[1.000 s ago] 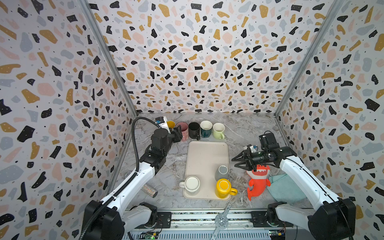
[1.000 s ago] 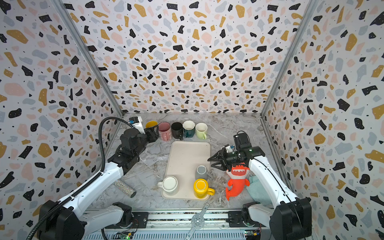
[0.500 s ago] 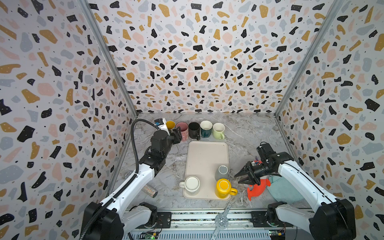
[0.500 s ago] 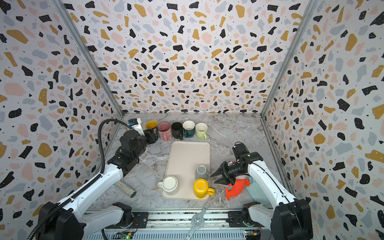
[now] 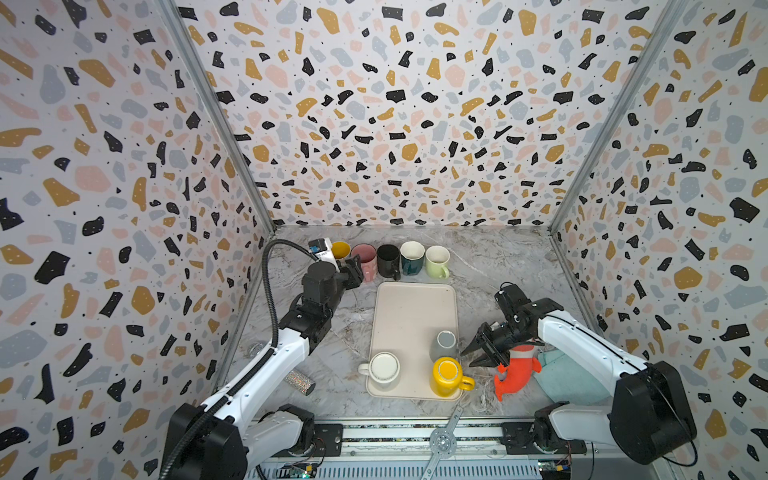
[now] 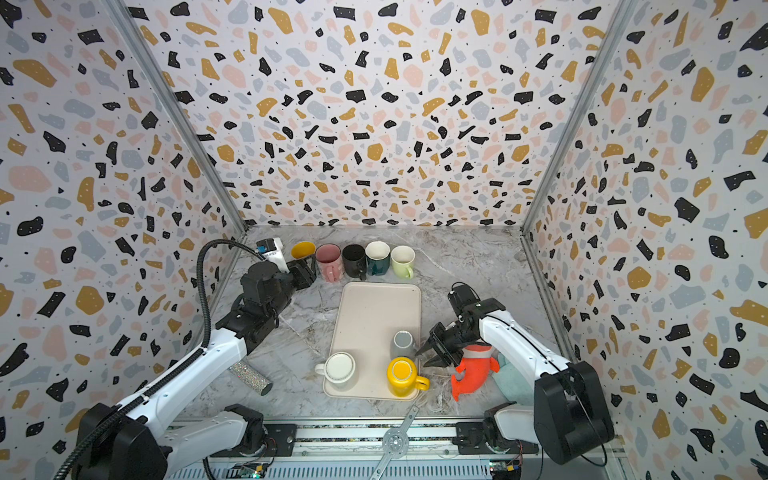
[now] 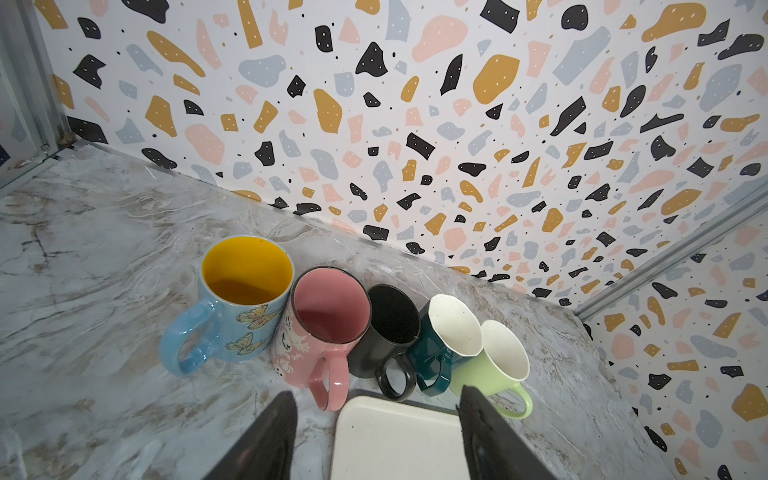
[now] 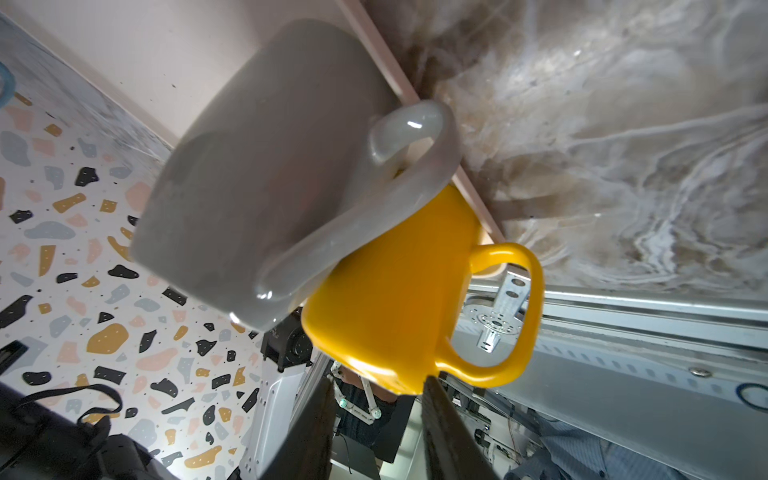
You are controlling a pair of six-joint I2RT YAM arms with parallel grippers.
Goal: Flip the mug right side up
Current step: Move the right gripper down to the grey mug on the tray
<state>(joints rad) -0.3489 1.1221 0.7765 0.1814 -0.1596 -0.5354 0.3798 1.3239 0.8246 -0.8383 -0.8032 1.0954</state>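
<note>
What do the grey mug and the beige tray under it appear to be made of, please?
The grey handled mug looks like glazed ceramic: bright glints sit on its smooth handle. The beige rectangular tray is possibly matte plastic, given its moulded raised rim and dull surface.

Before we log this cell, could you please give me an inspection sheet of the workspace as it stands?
Surface: marble tabletop, beige tray in the middle.
Job's things: white mug, grey mug and yellow mug upside down on the tray's near end; five upright mugs in a row behind it.
Clutter: orange plush toy and teal cloth right of the tray; glitter cylinder left.
Grippers: left gripper open, empty, near the pink mug; right gripper mostly shut, empty, beside the grey mug.
Cables: black hose loops over the left arm.
Surroundings: terrazzo-patterned walls on three sides; metal rail in front.
</note>
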